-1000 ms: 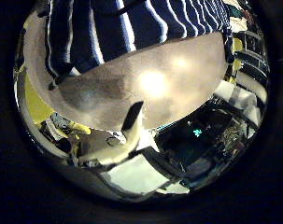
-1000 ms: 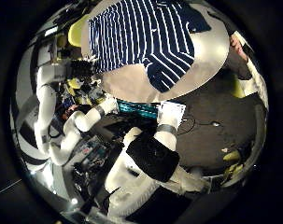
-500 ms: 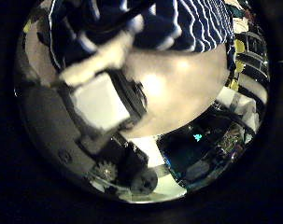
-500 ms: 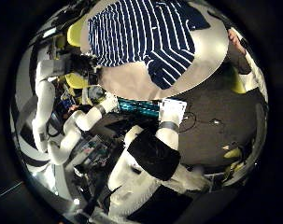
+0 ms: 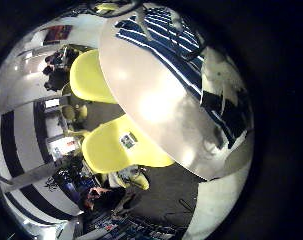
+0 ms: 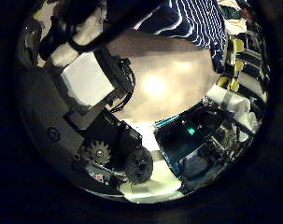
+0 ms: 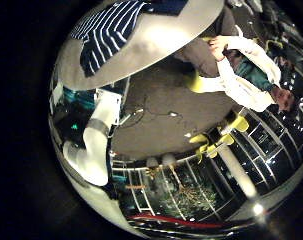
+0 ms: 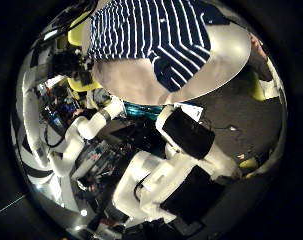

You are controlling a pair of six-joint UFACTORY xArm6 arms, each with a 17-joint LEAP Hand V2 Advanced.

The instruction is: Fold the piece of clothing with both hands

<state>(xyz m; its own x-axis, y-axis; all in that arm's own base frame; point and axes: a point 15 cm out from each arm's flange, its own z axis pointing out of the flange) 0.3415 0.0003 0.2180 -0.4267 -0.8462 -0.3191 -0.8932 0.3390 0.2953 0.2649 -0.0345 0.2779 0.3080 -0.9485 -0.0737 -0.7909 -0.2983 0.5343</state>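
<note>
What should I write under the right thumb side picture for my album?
A striped shirt lies spread on a round table, seen from the right hand above.

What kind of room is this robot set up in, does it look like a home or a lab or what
Probably a lab or workshop rather than a home. A striped shirt lies on a round table with yellow chairs beside it, and equipment clutters the dark floor around the robot.

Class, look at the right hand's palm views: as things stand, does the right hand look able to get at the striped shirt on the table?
Probably yes. The striped shirt lies spread flat on the round table, with nothing on top of it, and no other thing shows between that palm and the cloth.
</note>
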